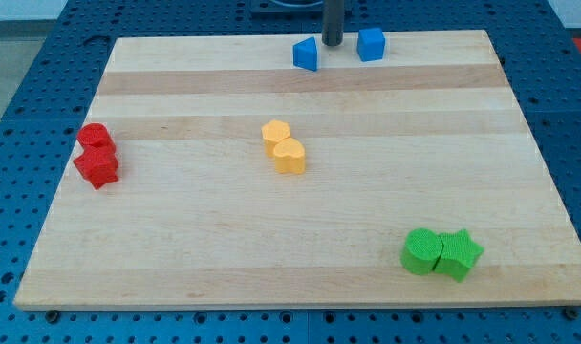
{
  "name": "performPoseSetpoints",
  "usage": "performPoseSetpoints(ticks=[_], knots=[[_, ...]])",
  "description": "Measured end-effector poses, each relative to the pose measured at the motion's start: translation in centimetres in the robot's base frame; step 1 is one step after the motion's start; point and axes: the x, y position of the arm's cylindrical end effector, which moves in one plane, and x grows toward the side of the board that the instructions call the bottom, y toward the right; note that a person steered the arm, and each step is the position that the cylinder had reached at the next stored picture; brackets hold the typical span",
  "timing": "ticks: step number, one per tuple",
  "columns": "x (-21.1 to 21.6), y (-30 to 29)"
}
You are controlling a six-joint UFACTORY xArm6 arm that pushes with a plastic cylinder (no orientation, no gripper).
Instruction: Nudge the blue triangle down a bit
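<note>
The blue triangle (306,54) sits near the top edge of the wooden board (300,239), a little left of centre. A blue cube (371,44) sits to its right. My tip (333,43) is the lower end of a dark rod that comes down from the view's top. It stands between the two blue blocks, just up and to the right of the blue triangle, close to it but with a small gap.
Two red blocks (96,156) touch each other at the left. A yellow pair (285,147), one heart-shaped, sits mid-board. A green cylinder (422,252) and green star (460,254) touch at the bottom right. A blue pegboard surrounds the board.
</note>
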Motion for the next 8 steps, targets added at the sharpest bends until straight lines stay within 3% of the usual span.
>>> performPoseSetpoints(ticks=[6,8], knots=[[-0.9,-3.2],[-0.2,-7.8]])
